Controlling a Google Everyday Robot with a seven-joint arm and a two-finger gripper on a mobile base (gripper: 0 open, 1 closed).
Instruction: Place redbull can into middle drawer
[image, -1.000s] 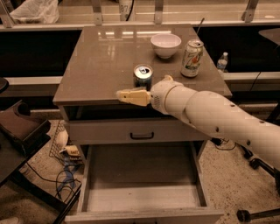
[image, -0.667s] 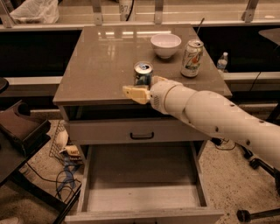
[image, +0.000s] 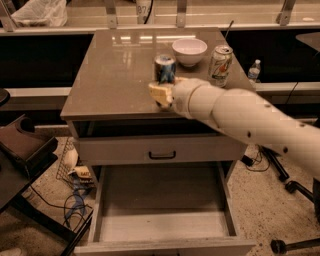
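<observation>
We saw the redbull can (image: 165, 68) held upright just above the cabinet top (image: 112, 75), just in front of a white bowl (image: 189, 51) and near a white-and-green can (image: 220, 59). The robot's gripper (image: 160, 94) sat low against the can's near side. It was mostly closed and gripped the can. Below, the middle drawer (image: 160, 197) stood pulled out.

The redbull can (image: 165, 69), slim, blue and silver with a silver top, is held upright in my claw just above the worktop (image: 110, 75). The middle drawer (image: 160, 200), wide, shallow and grey, is sitting pulled open well below my claw.
</observation>
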